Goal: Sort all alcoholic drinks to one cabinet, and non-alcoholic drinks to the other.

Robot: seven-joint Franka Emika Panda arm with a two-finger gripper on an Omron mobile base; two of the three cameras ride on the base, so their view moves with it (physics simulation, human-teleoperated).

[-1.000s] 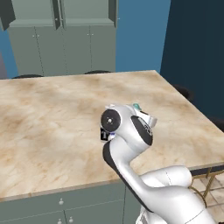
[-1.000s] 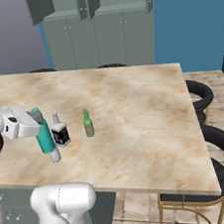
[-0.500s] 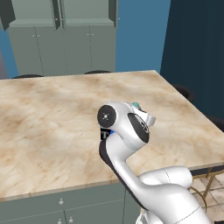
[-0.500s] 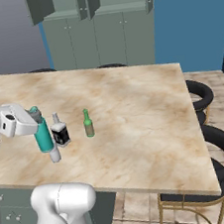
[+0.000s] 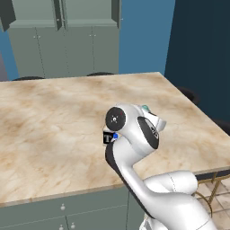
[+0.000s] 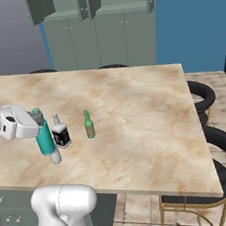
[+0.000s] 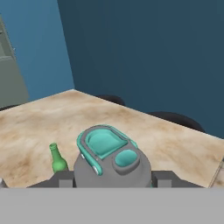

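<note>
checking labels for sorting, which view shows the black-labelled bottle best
The right base view: the black-labelled bottle stands in full on the counter, beside the teal bottle. The left base view shows just its label behind the arm.

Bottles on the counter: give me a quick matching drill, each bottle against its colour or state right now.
Things:
1. teal bottle
2. black-labelled bottle
3. green glass bottle

States:
A. stands alone, slim, apart from the others
B. square and clear, beside the teal one
C. between the fingers of the tool

Pairs: 1-C, 2-B, 3-A
</note>
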